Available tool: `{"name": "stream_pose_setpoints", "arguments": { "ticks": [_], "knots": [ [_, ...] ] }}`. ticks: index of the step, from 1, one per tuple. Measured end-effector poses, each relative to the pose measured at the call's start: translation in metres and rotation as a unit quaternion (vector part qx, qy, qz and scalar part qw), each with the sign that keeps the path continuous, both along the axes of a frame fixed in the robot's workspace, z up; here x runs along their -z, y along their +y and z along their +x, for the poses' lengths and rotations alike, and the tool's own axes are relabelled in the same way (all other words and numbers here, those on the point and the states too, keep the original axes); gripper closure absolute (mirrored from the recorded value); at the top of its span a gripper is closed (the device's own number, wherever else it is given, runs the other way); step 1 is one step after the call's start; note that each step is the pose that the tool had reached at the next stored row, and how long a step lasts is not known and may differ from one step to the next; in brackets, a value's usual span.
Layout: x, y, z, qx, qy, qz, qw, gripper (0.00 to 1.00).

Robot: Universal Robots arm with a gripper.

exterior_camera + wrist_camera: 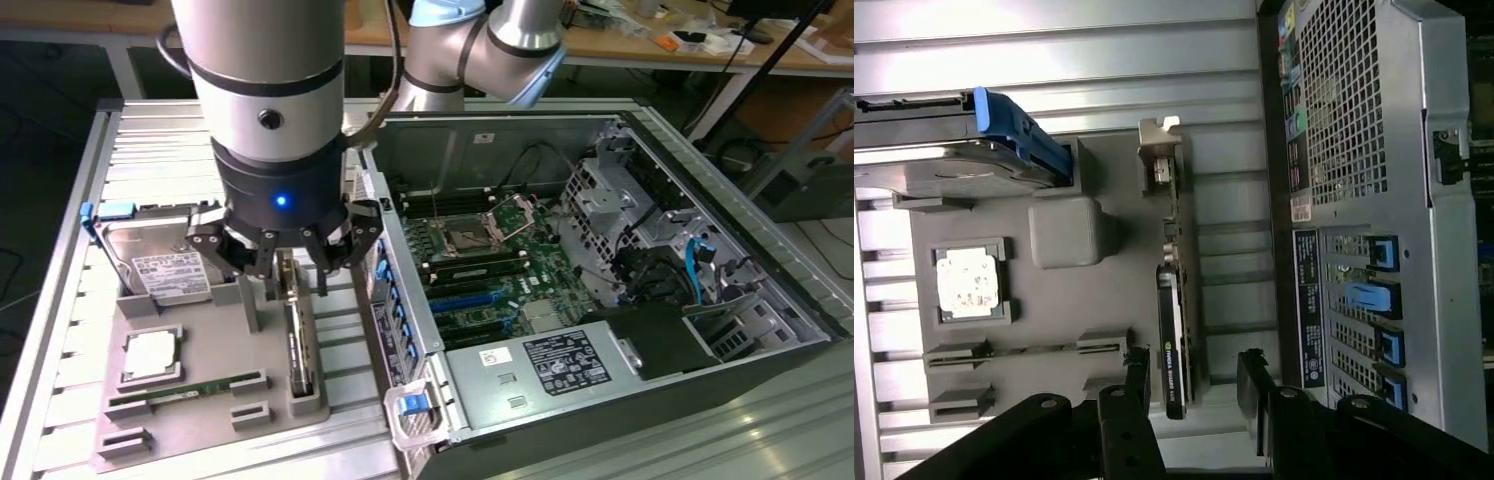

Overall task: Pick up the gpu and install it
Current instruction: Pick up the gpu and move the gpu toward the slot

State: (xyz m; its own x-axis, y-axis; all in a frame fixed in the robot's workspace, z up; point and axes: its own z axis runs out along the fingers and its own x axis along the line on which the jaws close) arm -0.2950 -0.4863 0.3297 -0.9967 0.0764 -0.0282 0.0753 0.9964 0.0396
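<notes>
The gpu [1174, 300] is being supported on its edge by a slot of the grey fixture [1069, 232]. Its fan end is being straddled by the gripper [1194, 382], whose fingers [1252, 378] are being held spread, one to each side. The computer case [1374, 150] is being seen just beside the fixture.

I see ribbed aluminium table [147, 150]. Directly on it: grey fixture tray [220, 350] at exterior view's left, open computer case [641, 420] just beside it, at exterior view's right.
</notes>
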Motion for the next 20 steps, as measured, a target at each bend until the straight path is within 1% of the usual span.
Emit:
{"name": "stream_pose_setpoints", "arguments": {
  "ticks": [2, 3, 4, 5, 15, 18, 19, 20],
  "knots": [
    [0.0046, -0.0027, 0.0, 0.0, 0.0, 0.0, 1.0, 0.52],
    [0.01, -0.0052, 0.0, 0.0, -0.0001, 0.0, 1.0, 0.52],
    [0.0135, -0.0064, 0.0, 0.0, 0.0, 0.0, 1.0, 0.52],
    [0.0167, -0.0065, 0.0, 0.0, 0.0, 0.0, 1.0, 0.52],
    [0.0364, -0.0065, 0.0, 0.0, -0.0001, 0.0001, 1.0, 0.52],
    [0.0419, -0.0054, 0.0, 0.0, 0.0, 0.0, 1.0, 0.52],
    [0.0441, -0.0044, 0.0, 0.0, 0.0, -0.0001, 1.0, 0.52],
    [0.047, -0.0024, 0.0, 0.0, 0.0, 0.0, 1.0, 0.52]
  ]
}}
